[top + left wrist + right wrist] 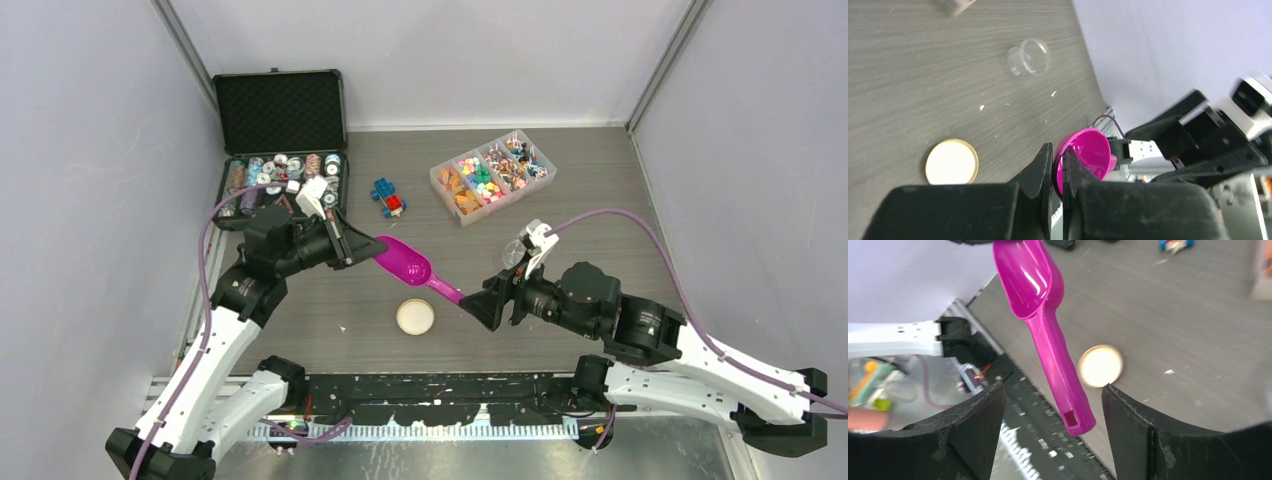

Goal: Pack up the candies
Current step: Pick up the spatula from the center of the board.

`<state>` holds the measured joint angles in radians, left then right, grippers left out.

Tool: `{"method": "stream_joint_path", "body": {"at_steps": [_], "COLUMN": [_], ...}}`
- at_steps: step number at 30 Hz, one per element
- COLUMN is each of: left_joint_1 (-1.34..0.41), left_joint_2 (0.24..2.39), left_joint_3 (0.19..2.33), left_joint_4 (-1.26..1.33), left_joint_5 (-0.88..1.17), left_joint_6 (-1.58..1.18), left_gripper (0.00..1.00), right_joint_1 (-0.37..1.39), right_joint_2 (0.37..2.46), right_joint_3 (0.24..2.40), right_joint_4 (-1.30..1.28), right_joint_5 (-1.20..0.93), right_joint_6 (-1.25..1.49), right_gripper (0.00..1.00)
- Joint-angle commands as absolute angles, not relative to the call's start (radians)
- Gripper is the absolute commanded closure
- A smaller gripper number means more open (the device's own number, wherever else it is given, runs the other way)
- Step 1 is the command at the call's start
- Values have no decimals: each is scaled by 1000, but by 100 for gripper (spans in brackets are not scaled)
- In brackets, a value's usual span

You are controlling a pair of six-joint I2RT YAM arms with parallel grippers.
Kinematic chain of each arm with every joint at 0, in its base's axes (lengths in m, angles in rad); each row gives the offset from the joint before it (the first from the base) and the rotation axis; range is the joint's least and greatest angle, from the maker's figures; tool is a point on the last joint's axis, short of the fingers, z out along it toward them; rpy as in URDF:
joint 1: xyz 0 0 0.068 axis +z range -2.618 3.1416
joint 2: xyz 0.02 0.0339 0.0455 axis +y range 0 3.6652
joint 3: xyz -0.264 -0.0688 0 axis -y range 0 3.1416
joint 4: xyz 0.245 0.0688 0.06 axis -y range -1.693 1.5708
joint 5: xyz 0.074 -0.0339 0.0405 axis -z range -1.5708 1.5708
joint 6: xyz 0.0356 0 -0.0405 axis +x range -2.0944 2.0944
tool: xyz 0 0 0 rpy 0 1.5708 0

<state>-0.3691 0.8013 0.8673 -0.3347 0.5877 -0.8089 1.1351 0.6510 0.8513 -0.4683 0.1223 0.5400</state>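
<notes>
- Left tool (1058,160): closed on the bowl rim of the magenta plastic scoop (405,263), which it holds above the grey wood-grain counter (600,180).
- Right tool (1053,390): open, fingers either side of the handle end, not touching.
- Handover: seat the handle deeper, close squarely across it, and only then release the left.
- Candies (482,178): tiny, multicoloured, in the clear compartmented plastic box (445,198), far side, right of centre, well apart from the scoop.
</notes>
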Motion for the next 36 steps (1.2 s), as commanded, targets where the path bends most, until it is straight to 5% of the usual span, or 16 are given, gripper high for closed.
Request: {"method": "stream_joint_path", "body": {"at_steps": [1, 7, 26, 36], "left_joint_1": [-367, -367, -348, -339], "left_joint_2": [806, 763, 812, 797], "left_joint_3": [882, 816, 682, 657], "left_joint_4": [-450, -417, -218, -187], "left_joint_5": [418, 403, 635, 653], "left_joint_6": [-964, -1174, -1584, -1603], "left_gripper": [100, 100, 100, 100], "right_joint_1": [1136, 1135, 1082, 748], "right_joint_2": [613, 587, 882, 863], "right_joint_3": [858, 804, 1055, 981], "right_joint_4": [-371, -202, -419, -400], "right_joint_5": [282, 223, 104, -315], "right_joint_6": [267, 103, 301, 395], "right_gripper": [25, 24, 19, 22]}}
